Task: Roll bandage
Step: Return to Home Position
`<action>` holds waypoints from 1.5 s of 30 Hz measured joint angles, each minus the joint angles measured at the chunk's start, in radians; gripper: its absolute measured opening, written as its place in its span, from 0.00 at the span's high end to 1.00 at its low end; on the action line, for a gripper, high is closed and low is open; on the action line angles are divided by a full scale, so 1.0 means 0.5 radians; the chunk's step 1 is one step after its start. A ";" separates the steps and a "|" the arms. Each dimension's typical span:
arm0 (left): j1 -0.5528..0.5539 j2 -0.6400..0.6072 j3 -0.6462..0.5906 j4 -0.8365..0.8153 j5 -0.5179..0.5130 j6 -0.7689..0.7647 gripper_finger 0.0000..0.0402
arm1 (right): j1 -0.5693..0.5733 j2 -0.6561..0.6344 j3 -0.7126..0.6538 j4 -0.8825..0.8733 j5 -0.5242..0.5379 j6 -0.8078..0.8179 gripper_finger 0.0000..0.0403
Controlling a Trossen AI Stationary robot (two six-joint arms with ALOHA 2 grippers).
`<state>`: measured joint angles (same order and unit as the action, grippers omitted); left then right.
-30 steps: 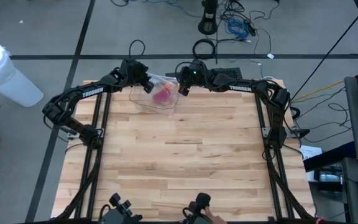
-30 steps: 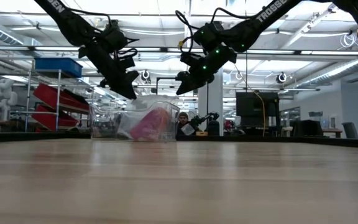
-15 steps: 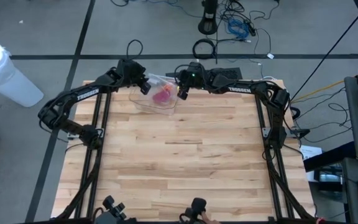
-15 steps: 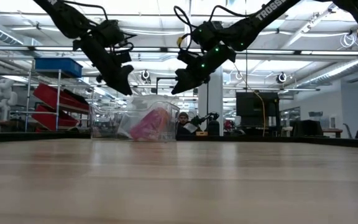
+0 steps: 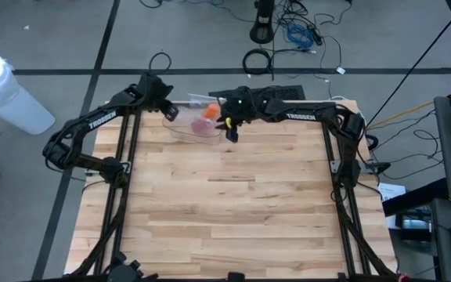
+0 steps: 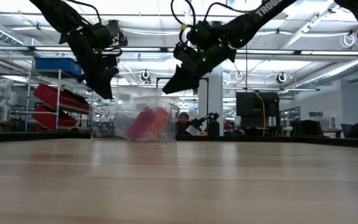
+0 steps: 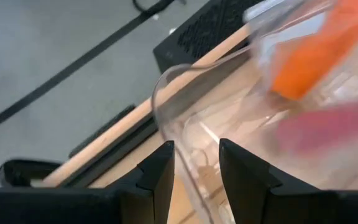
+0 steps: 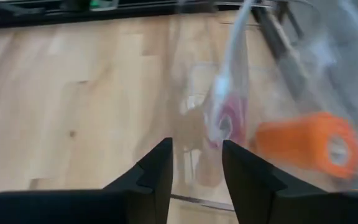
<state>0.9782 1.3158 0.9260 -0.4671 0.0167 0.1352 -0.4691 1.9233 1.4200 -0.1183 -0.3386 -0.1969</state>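
A clear plastic container (image 5: 180, 133) stands at the table's far edge, left of the middle. Inside it lie a pink bandage roll (image 5: 200, 125) and an orange roll (image 5: 210, 112); both also show in the right wrist view, pink roll (image 8: 229, 121) and orange roll (image 8: 309, 146). My left gripper (image 5: 168, 114) hangs open by the container's left far corner, whose rim (image 7: 166, 93) shows beyond the fingers. My right gripper (image 5: 229, 131) hangs open at the container's right side, slanting down toward it. In the low view both grippers, the left gripper (image 6: 106, 94) and the right gripper (image 6: 165, 89), hang above the container (image 6: 166, 112).
A flat black device (image 5: 284, 92) lies just behind the table's far edge, right of the container. Bare wooden tabletop (image 5: 225, 204) stretches from the container toward the near edge. In the low view a person (image 6: 182, 118) sits far off in the room behind.
My left gripper has drawn away from the container's top toward the table's left edge. My right gripper has turned, its fingers swinging toward the near edge beside the container's right wall. The orange roll now shows beside the pink one.
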 joint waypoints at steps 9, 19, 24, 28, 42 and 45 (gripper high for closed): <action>0.010 0.007 0.000 -0.025 -0.112 -0.093 0.67 | 0.191 -0.229 -0.024 -0.084 0.632 -0.267 0.87; -0.037 0.008 0.000 -0.083 -0.110 -0.150 0.67 | 0.105 -0.724 -0.398 -0.124 0.743 -0.191 1.00; -0.085 -0.035 0.000 -0.036 -0.055 -0.139 0.67 | 0.134 -1.106 -0.868 0.157 0.725 -0.072 1.00; -0.218 -0.132 0.000 0.090 0.087 -0.043 0.67 | 0.194 -1.376 -1.200 0.446 0.714 0.002 1.00; -0.959 -0.525 0.000 0.185 0.333 0.006 0.67 | 0.588 -1.952 -1.462 0.479 0.568 0.256 1.00; -1.145 -0.566 0.000 0.185 0.213 -0.105 0.67 | 0.722 -2.054 -1.462 0.368 0.607 0.233 1.00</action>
<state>0.4059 1.0329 0.9260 -0.3746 0.1232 0.0825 -0.1083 0.8964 0.6891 0.0658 -0.0351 -0.0804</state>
